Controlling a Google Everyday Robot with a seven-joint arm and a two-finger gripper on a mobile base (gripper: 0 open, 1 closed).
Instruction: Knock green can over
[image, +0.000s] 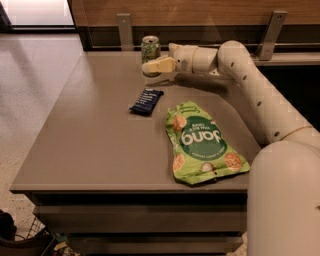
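Observation:
The green can (150, 48) stands upright at the far edge of the grey table (90, 145), silver top showing. My gripper (154, 66) reaches in from the right at the end of the white arm (250, 85). It sits right against the can's near side and hides the can's lower part. I cannot tell whether it touches the can.
A dark blue snack bar (146, 101) lies on the table in front of the can. A large flat bright green snack bag (202, 144) lies at the right front. A wooden back wall with metal brackets (125, 31) runs behind the table. The floor drops off to the left.

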